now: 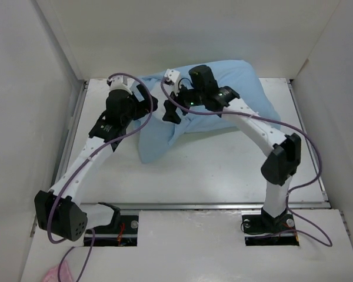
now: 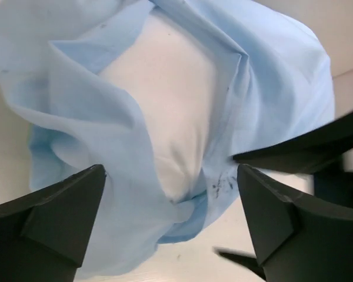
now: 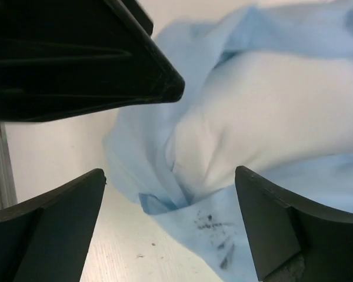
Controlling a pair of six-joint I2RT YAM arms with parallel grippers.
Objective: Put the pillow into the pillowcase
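The white pillow shows through the light blue pillowcase's gaping mouth; the left gripper hangs above, jaws spread, gripping nothing.

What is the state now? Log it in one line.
pillow: mostly inside pillowcase, white showing at opening | left hand: open, holding nothing | right hand: open, holding nothing

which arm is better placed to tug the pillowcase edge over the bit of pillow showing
Probably left: the left tool, open, is centred over the pillowcase mouth, with the exposed pillow and loose hem between its jaws. The right tool, also open, sees the opening off-centre.
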